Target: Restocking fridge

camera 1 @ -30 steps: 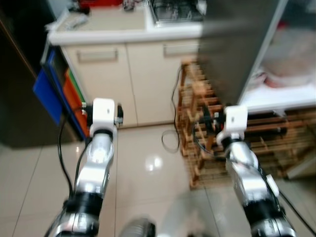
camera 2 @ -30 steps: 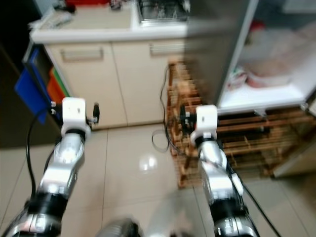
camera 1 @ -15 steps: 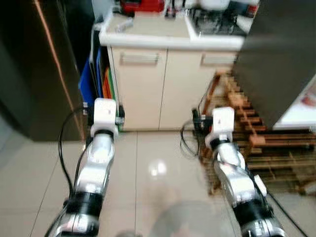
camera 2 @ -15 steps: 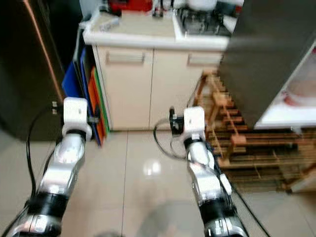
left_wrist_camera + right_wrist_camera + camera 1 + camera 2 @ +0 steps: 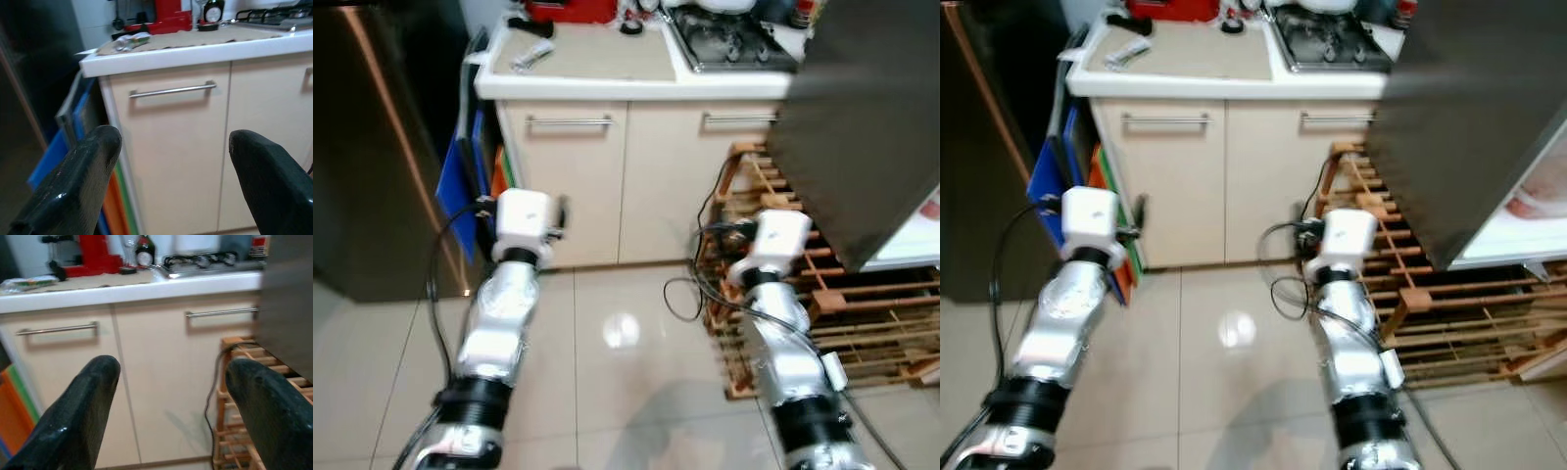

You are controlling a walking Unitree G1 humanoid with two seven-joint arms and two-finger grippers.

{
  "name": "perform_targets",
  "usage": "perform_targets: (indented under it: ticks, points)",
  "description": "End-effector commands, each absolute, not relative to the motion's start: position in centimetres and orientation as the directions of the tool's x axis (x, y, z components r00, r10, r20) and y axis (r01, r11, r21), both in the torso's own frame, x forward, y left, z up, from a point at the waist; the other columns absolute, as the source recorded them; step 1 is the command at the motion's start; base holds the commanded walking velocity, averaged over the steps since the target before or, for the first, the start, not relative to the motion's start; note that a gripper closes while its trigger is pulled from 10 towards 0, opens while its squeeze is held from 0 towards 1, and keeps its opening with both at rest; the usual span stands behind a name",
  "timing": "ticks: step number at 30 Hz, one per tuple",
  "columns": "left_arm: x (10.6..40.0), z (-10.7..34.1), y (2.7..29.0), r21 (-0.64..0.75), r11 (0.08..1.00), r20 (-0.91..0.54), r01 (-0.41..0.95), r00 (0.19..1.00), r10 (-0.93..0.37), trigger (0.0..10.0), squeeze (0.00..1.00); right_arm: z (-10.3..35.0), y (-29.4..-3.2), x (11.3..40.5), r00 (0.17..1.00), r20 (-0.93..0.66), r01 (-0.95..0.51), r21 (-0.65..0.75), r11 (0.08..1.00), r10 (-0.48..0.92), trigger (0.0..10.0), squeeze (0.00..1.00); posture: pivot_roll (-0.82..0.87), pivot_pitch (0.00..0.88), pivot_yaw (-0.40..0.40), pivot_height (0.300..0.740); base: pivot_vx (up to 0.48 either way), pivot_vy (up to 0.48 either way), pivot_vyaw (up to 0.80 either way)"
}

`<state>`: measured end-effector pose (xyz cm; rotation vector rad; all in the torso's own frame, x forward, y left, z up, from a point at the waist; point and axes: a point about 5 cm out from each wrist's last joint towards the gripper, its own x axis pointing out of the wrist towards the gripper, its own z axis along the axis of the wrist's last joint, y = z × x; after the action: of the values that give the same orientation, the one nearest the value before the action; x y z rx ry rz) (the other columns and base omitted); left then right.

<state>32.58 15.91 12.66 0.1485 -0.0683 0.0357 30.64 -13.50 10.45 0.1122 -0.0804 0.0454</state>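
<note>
camera swung left toward cream two-door counter cabinet (image 5: 636, 186); left gripper (image 5: 171, 171) and right gripper (image 5: 168, 406) both spread, empty; wooden slatted rack (image 5: 803, 294) near right could snag the arm.

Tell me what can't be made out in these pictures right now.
- Fridge interior: eye views, cut off by the right edge and hidden by its dark door.
- Items on the counter: too small and blurred.
- Red appliance: left wrist view, cut by the top edge.
- Rack: partly behind the right arm.
</note>
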Motion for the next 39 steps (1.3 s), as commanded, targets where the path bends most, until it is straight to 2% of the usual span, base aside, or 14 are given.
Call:
perform_targets:
  ticks: [1, 10, 21, 26, 34, 39]
  points:
    - [32.6, 12.5, 15.0, 0.115, 0.993, 0.054, -0.007, 0.999, 0.001, 10.0, 0.0, 10.7, -14.9, 30.3, 0.997, 0.071, -0.017, 0.141, 0.99, 0.007, 10.0, 0.0, 0.12, 0.017, -0.01, 0.74, 0.465, 0.0, 0.0]
    - [32.0, 12.1, 14.7, 0.117, 0.992, 0.039, 0.045, 0.998, -0.05, 10.0, 0.0, 10.7, -15.1, 29.6, 0.998, 0.049, -0.044, 0.115, 0.992, 0.039, 10.0, 0.0, 0.12, 0.023, -0.016, 0.74, 0.465, 0.0, 0.0]
    - [31.6, 12.1, 15.2, 0.112, 0.994, 0.039, 0.0, 0.999, -0.005, 10.0, 0.0, 10.2, -15.0, 29.3, 0.998, 0.025, -0.06, 0.078, 0.995, 0.059, 10.0, 0.0, 0.13, 0.031, -0.018, 0.74, 0.462, 0.0, 0.0]
    - [31.5, 12.1, 15.2, 0.127, 0.992, 0.034, 0.004, 0.999, -0.008, 10.0, 0.0, 10.2, -15.0, 29.5, 0.998, 0.023, -0.055, 0.066, 0.996, 0.053, 10.0, 0.0, 0.13, 0.036, -0.019, 0.74, 0.46, 0.0, 0.75]
    - [31.8, 12.4, 15.2, 0.148, 0.989, 0.044, 0.002, 0.999, -0.009, 10.0, 0.0, 10.4, -14.8, 29.8, 0.997, 0.038, -0.068, 0.031, 0.997, 0.067, 10.0, 0.0, 0.13, 0.035, -0.014, 0.74, 0.472, 0.0, 0.0]
    - [31.7, 12.7, 15.1, 0.149, 0.989, 0.06, -0.001, 0.998, -0.008, 10.0, 0.0, 10.6, -14.5, 30.0, 0.995, 0.049, -0.084, 0.002, 0.996, 0.084, 10.0, 0.0, 0.13, 0.032, -0.015, 0.74, 0.472, 0.0, 0.8]
